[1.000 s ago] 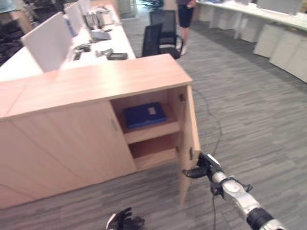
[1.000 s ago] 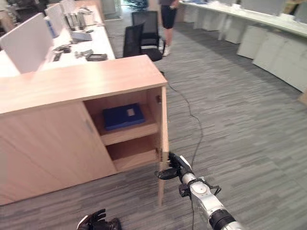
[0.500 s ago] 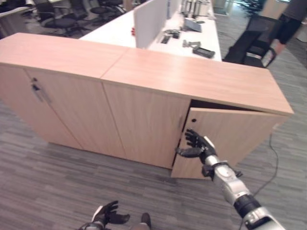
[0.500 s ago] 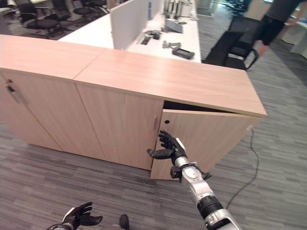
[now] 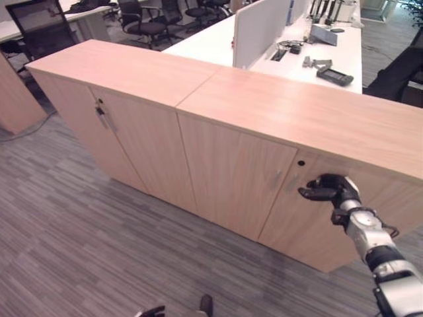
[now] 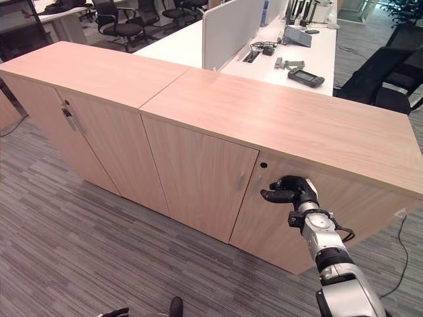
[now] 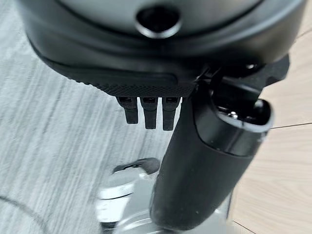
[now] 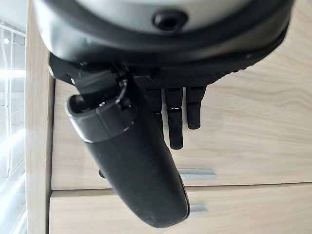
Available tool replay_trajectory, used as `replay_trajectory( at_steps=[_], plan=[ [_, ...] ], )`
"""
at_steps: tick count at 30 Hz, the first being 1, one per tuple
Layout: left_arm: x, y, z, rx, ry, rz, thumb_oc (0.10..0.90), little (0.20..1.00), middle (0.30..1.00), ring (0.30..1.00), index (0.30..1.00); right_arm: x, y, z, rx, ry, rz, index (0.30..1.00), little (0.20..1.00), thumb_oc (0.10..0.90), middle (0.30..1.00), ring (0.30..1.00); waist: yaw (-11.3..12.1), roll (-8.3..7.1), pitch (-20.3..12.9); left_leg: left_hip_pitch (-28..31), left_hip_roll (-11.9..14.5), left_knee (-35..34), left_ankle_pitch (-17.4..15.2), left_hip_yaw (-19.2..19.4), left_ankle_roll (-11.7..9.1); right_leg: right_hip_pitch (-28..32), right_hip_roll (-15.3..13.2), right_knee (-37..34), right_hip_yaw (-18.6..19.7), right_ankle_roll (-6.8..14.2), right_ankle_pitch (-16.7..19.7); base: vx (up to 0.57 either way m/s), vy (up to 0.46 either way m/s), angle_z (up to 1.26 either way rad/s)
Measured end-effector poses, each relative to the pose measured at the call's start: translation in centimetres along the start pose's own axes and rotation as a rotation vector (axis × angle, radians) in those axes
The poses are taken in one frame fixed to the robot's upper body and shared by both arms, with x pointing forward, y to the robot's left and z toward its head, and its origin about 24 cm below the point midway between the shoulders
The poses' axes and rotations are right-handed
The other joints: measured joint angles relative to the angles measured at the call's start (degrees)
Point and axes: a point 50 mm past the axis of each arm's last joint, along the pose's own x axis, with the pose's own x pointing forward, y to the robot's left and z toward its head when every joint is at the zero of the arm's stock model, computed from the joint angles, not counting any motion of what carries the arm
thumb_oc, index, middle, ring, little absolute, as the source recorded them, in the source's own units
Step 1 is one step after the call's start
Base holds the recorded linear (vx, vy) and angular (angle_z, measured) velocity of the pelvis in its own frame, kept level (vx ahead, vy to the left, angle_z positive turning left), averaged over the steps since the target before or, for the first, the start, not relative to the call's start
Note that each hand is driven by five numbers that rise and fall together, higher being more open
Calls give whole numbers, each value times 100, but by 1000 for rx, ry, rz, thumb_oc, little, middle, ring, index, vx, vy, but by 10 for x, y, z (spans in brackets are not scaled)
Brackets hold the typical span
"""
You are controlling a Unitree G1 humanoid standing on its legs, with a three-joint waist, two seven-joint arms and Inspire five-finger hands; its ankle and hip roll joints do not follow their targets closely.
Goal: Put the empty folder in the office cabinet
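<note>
We look down on a long, light wood office cabinet [image 6: 218,105] standing on grey carpet [image 6: 79,251]. All of its doors are shut, so the folder cannot be seen. Our right hand [image 6: 293,190] rests against the front of the rightmost door [image 6: 357,211], near its upper corner and just beside a small round hole in the wood. Its fingers [image 8: 176,117] are slightly curled at the door face, holding nothing, with the thumb sticking out sideways. Two slim metal handles [image 8: 195,171] sit where this door meets the next. Our left hand [image 7: 146,109] hangs low over the carpet, fingers relaxed and empty. Behind the cabinet stands a white desk [image 6: 310,53] with a grey divider screen [image 6: 228,30], and dark office chairs [image 6: 125,20] beyond.
</note>
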Motion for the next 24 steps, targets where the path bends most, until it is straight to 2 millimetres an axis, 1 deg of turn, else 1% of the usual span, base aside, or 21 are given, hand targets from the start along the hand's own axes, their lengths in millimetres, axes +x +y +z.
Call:
replay_trajectory(
  at_steps=[1, 3, 5, 6, 7, 8, 9, 10, 11, 12, 13, 14, 15, 16, 18, 20, 21, 22, 23, 24],
  plan=[
    [0, -1, 2, 1, -7, -3, 800, 900, 900, 900, 900, 1, 0, 1, -3, 4, -1, 900, 900, 800, 900, 900, -1, 17, -10, -1, 1, 0, 0, 0, 0, 0, -1, 0, -12, 0, 0, 24, -63, 2],
    [1, -5, 7, 25, -25, -25, 800, 900, 900, 900, 900, 6, -4, 4, -1, 35, -17, 900, 900, 800, 900, 900, 13, 141, -88, -60, -1, 0, -9, -16, -14, -50, -9, 1, -66, -1, -2, 18, -51, 4],
    [3, -7, 10, 37, -31, -35, 800, 900, 900, 900, 900, 8, -5, 8, 3, 36, -27, 900, 900, 800, 900, 900, 11, 203, -134, -154, -4, -1, -48, -18, -71, -133, -9, 0, -70, -2, -3, 25, -34, 6],
    [5, -5, 13, 33, -27, -35, 800, 900, 900, 900, 900, 10, -6, 13, 13, 29, -38, 900, 900, 800, 900, 900, -5, 23, -84, -341, -148, 414, -175, -41, -187, -282, -249, -3, -115, -79, 60, 25, -31, -3],
    [5, -5, 11, 32, -10, -38, 800, 900, 900, 900, 900, 10, -6, 14, 15, 29, -44, 900, 900, 800, 900, 900, 27, 109, -133, -360, -136, 835, -337, -145, -114, -291, -296, -2, -114, -84, 70, 15, -26, -18],
    [4, -7, 5, 26, 7, -43, 800, 900, 900, 900, 900, 10, -6, 14, 17, 31, -51, 900, 900, 800, 900, 900, 4, 193, -179, -223, -67, 807, -647, -227, -98, -267, -245, 1, -102, -11, 113, 11, -17, -14],
    [4, -8, 1, 11, 22, -32, 800, 900, 900, 900, 900, 9, -6, 11, 48, 28, -69, 900, 900, 800, 900, 900, -68, 206, -194, -48, -176, 462, -487, -208, -63, -280, -329, 1, -40, 7, 131, 8, -10, -5],
    [4, -9, 0, -1, 26, -24, 800, 900, 900, 900, 900, 8, -3, 11, 76, 19, -79, 900, 900, 800, 900, 900, -144, 203, -192, 18, -188, 258, -363, -148, -33, -307, -378, 1, -40, 7, 131, 0, 0, 0],
    [4, -8, -1, -9, 28, -11, 800, 900, 900, 900, 900, 7, 1, 10, 111, 5, -80, 900, 900, 800, 900, 900, -160, 189, -186, 72, -192, 116, -284, -95, -33, -347, -388, 1, -38, 7, 131, 7, 1, -14],
    [3, -7, -1, -15, 25, -5, 800, 900, 900, 900, 900, -2, 12, -1, 188, -31, -62, 900, 900, 800, 900, 900, -195, 133, -191, 91, -188, 0, -223, -75, -18, -372, -385, 2, -41, 28, 159, 6, 7, -14],
    [3, -8, -3, -17, 29, -3, 800, 900, 900, 900, 900, -6, 18, -8, 202, -29, -45, 900, 900, 800, 900, 900, -238, 122, -196, 113, -186, 0, -225, -74, -14, -362, -382, 2, -35, 27, 170, 3, 11, -7],
    [2, -8, -4, -17, 25, 4, 800, 900, 900, 900, 900, -22, 29, -28, 263, -26, -34, 900, 900, 800, 900, 900, -290, 111, -197, 184, -173, -2, -223, -44, -11, -317, -368, 3, -10, 51, 226, -4, 8, -4],
    [0, -9, -6, -27, 14, 8, 800, 900, 900, 900, 900, -35, 36, -38, 306, -53, -22, 900, 900, 800, 900, 900, -287, 107, -204, 241, -152, -3, -228, -15, -24, -264, -347, 1, 42, 29, 284, -8, -2, -17],
    [-1, -12, -7, -29, 12, 1, 800, 900, 900, 900, 900, -42, 43, -50, 301, -24, -2, 900, 900, 800, 900, 900, -316, 143, -198, 295, -119, -4, -269, 32, -55, -267, -306, 2, 88, 8, 279, -3, 0, -27],
    [-2, -16, -4, 1, -13, -10, 800, 900, 900, 900, 900, -68, 44, -91, 279, 84, -27, 900, 900, 800, 900, 900, -360, 227, -188, 363, -30, -4, -269, 56, -58, -182, -218, 1, 123, 5, 265, -3, -2, -18],
    [-3, -18, -1, 16, -34, -20, 800, 900, 900, 900, 900, -89, 43, -122, 254, 193, -46, 900, 900, 800, 900, 900, -532, 258, -182, 418, 49, -1, -276, 127, -86, -204, -113, 10, 210, -12, 254, -37, -5, -16],
    [-3, -18, 1, 18, -42, -22, 800, 900, 900, 900, 900, -95, 43, -130, 248, 217, -48, 900, 900, 800, 900, 900, -550, 262, -179, 437, 77, -1, -286, 191, -99, -217, -90, 11, 256, -14, 252, -41, 1, -34],
    [-3, -18, 3, 17, -58, -24, 800, 900, 900, 900, 900, -108, 45, -146, 221, 273, -40, 900, 900, 800, 900, 900, -582, 262, -176, 477, 135, -4, -310, 283, -131, -210, -57, 3, 311, -22, 247, -13, 0, -42],
    [-3, -19, 4, 18, -63, -29, 800, 900, 900, 900, 900, -114, 47, -154, 205, 310, -24, 900, 900, 800, 900, 900, -637, 258, -174, 491, 167, -6, -324, 347, -149, -253, -41, 3, 372, -34, 241, -24, 0, -48],
    [-2, -19, 11, 23, -83, -35, 800, 900, 900, 900, 900, -119, 47, -162, 176, 347, -9, 900, 900, 800, 900, 900, -701, 245, -165, 510, 203, -5, -334, 418, -164, -285, -9, 3, 444, -49, 252, -26, -5, -52]
  ],
)
